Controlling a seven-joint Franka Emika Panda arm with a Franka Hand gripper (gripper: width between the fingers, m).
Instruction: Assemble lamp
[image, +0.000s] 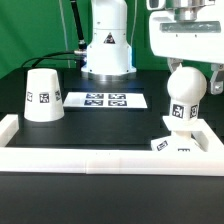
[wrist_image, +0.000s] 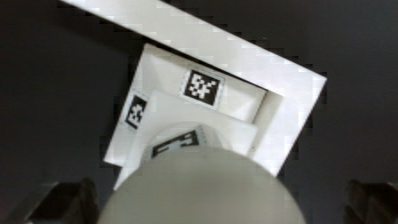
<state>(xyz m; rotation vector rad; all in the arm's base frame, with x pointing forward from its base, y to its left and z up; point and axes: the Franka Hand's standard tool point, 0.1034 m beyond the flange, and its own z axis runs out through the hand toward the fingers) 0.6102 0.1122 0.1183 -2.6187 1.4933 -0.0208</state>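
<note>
The white round bulb (image: 186, 92) stands upright with its short stem on the small square base (image: 176, 143), which sits against the white rail at the exterior view's right. My gripper (image: 192, 72) is directly above, its fingers open and straddling the bulb's top without touching it. In the wrist view the bulb (wrist_image: 199, 190) fills the space between the two dark fingertips (wrist_image: 61, 205), with gaps on both sides, and the tagged base (wrist_image: 210, 95) lies beyond it. The cone shade (image: 43, 95) stands alone at the exterior view's left.
A white raised rail (image: 100, 156) runs along the front and up both sides; it shows in the wrist view (wrist_image: 267, 55) beside the base. The marker board (image: 105, 100) lies at the table's middle. The arm's white pedestal (image: 107, 45) stands at the back.
</note>
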